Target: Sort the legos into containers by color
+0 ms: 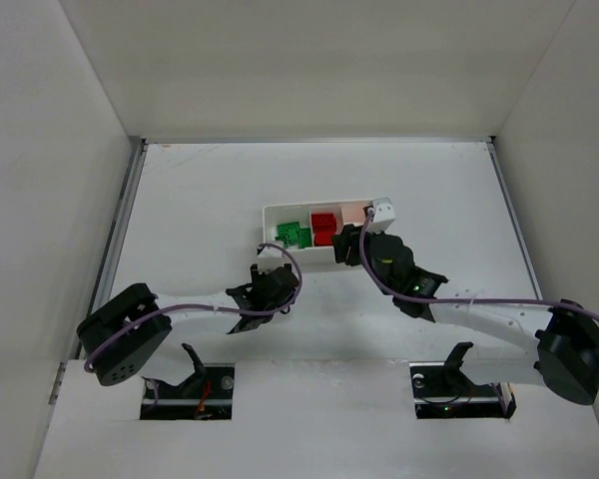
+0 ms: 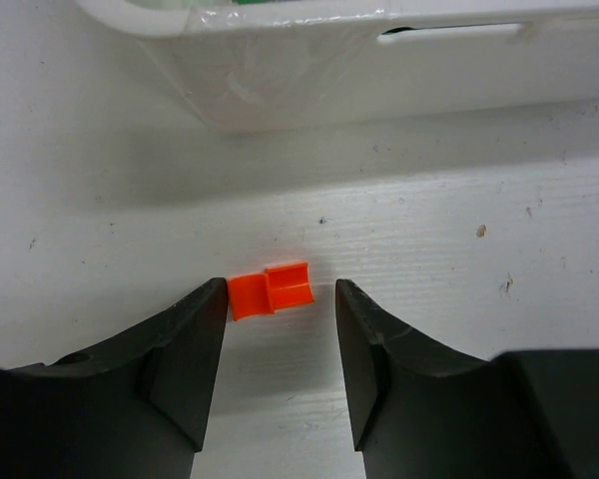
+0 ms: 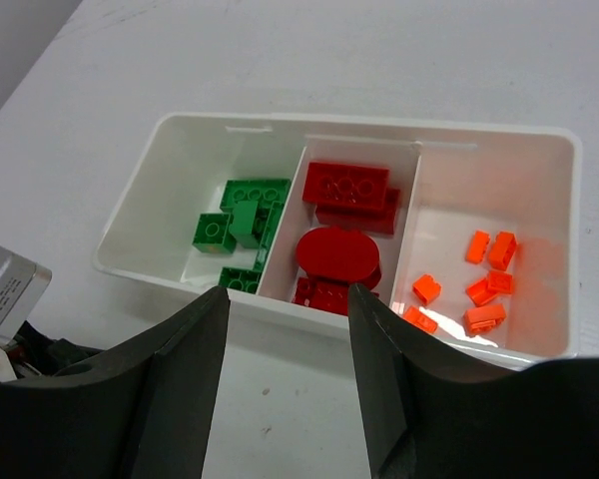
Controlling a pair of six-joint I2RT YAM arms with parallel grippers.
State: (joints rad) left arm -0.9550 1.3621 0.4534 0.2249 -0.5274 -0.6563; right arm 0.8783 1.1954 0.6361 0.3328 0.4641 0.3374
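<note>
A: How does the left arm (image 1: 195, 309) sit?

B: It is stretched low over the tabletop (image 1: 200, 200), wrist near the tray's (image 2: 379, 70) front wall. Its jaws are parted and grip nothing. A lone orange bit (image 2: 272, 288) lies flat between them, close against the left finger, with a gap to the right one.

A: And the right arm (image 1: 479, 314)?

B: It is bent over the tray's near rim, jaws half open and empty, tilted down at the compartments.

A: What is in the tray?

B: It is thin, glossy white plastic. Studded green bricks (image 3: 242, 222) lie in the left bay, red bricks (image 3: 344, 187) with one rounded piece in the middle, small orange bits (image 3: 484, 279) in the right. Bare tabletop lies around the tray.
</note>
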